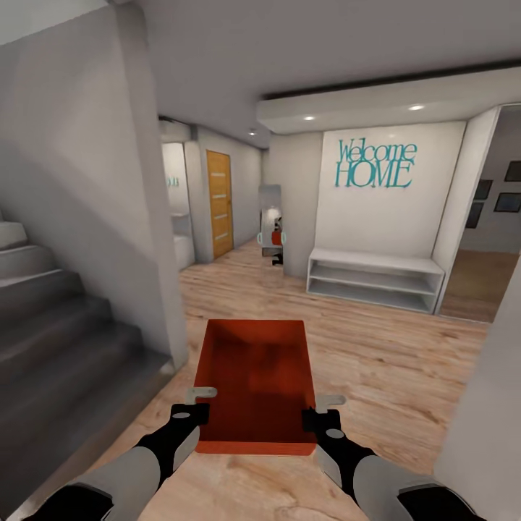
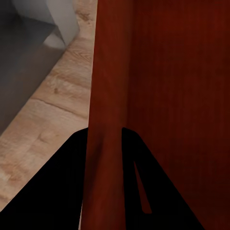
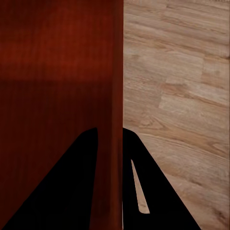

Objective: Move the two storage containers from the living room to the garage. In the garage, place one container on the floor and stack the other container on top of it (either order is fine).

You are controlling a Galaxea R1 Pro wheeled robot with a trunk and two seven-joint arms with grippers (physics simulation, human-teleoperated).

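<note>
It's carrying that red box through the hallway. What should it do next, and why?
Probably keep rolling ahead over the wood floor, staying right of the stairs. Both the left gripper and right gripper clamp the storage container walls, and this hallway isn't the garage.

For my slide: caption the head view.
Both grippers, left and right, carry an orange bin through a wood-floored hallway.
</note>
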